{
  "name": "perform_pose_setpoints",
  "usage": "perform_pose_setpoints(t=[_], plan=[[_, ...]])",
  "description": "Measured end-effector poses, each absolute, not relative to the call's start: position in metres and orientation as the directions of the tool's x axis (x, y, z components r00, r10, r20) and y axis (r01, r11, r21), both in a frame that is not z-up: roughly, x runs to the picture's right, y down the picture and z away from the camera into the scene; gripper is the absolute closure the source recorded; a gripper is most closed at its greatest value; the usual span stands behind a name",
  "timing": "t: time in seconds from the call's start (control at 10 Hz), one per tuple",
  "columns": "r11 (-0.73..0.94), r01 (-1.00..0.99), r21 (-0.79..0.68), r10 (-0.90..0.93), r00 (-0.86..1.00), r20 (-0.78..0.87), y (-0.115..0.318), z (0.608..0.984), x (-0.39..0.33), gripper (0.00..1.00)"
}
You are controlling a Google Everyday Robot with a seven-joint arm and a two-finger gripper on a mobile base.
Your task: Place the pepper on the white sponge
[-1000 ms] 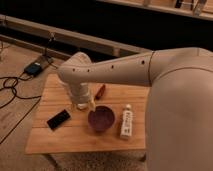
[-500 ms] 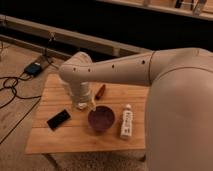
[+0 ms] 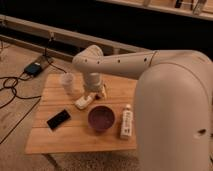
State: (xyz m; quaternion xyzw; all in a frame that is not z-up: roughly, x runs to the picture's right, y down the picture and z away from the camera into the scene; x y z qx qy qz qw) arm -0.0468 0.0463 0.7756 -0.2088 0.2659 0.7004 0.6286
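The pepper (image 3: 103,91) is a small red-orange sliver on the wooden table (image 3: 75,135), right beside my gripper's right side. The white sponge (image 3: 83,102) lies on the table just below and left of the gripper. My gripper (image 3: 93,94) points down over the middle of the table's far half, between sponge and pepper. I cannot tell whether it touches or holds the pepper. The arm's wrist hides part of the pepper.
A pale upright cup (image 3: 67,81) stands left of the gripper. A purple bowl (image 3: 101,119) sits in front of it, a white printed tube (image 3: 126,123) to the bowl's right, a black phone (image 3: 58,119) at the front left. Cables and a dark box (image 3: 34,68) lie on the floor at left.
The arm and gripper have shifted a little to the right, uncovering the cup and the sponge. The objects on the table have not moved.
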Motion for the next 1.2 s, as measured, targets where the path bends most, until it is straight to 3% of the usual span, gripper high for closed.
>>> perform_pose_setpoints(t=[0.7, 1.2], plan=[[-0.173, -0.981, 0.087, 0.817, -0.192, -0.544, -0.013, 0.889, -0.034, 0.35], [-0.165, -0.984, 0.072, 0.808, -0.177, -0.562, -0.004, 0.932, -0.033, 0.35]])
